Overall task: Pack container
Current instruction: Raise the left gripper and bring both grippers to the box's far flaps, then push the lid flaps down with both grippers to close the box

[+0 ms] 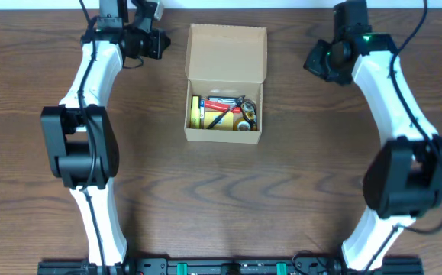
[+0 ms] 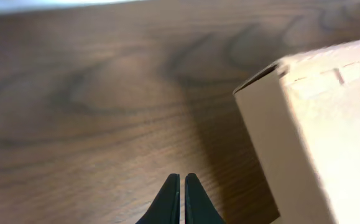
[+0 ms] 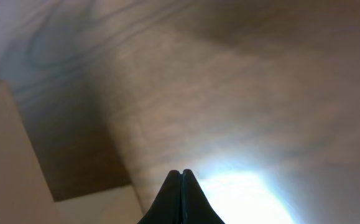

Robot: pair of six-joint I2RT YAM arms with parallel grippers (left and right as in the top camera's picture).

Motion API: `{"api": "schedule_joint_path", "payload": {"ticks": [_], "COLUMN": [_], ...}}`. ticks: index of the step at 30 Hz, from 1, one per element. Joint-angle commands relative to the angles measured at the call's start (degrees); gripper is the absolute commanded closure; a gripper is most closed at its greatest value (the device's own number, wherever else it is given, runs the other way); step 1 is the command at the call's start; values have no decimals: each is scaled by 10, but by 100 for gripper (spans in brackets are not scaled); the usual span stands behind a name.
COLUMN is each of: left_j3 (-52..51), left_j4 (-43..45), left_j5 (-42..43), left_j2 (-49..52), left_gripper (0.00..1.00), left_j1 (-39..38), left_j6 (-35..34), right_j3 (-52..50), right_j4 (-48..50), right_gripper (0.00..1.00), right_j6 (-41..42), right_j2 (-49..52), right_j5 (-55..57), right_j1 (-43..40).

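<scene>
The container [image 1: 223,136] sits on the table [image 1: 221,198] toward the far edge, about midway between the left and right edges. Its lid flap [image 1: 227,52] stands open and is folded back toward the far edge. Inside lie a yellow highlighter [image 1: 196,111] at the left end, a yellow pad near the middle and a cluster of small red and dark items [image 1: 228,107] beside them, too small to name. Nothing loose shows on the table around the box, so the packing looks done and closing the lid is probably the step in hand.

The left gripper [image 2: 181,186] is fully closed and holds nothing, hovering over bare wood just left of the box near the far edge of the table. The right gripper [image 3: 181,180] is likewise pinched closed and empty, on the right side of the box near the far edge.

To close it well, bring one gripper behind the flap from the far edge and push it forward and down with closed fingers, since a blunt tip will not snag the cardboard. Rest the other gripper against the front wall so the light box does not slide toward the near edge. Watch that no item stands above the rim, and finish by pressing the flap's front lip down inside the front wall
</scene>
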Motion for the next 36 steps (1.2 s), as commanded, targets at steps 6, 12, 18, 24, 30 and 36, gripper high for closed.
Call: {"api": "schedule_joint_path", "payload": {"ticks": [6,12,18,24,30,36], "left_j3": [3,3,3,3,13,59], "left_j4": [1,6,41,42,48,38], "left_j5": [57,69,120,137,212,260], "left_j2": [51,64,79,83,83,83], "left_gripper": [94,94,94,94,94,95], "left_j1": [-6,-11,-12,-12,-9,5], "left_j6": [-63,-68,-110,-111,-110,-110], "right_j3": [-4,-4,-4,-4,-4,-3], "right_j4": [146,233,308,367,381,413], "right_gripper": [98,99,98,98,98,99], "right_j6": [-4,27,50,60,38,24], "right_j2": [128,174,189,189,189,188], "right_j5": [-264,-329,-362,-391,-457,-523], "right_j1": [-6,5,20,38,37,35]}}
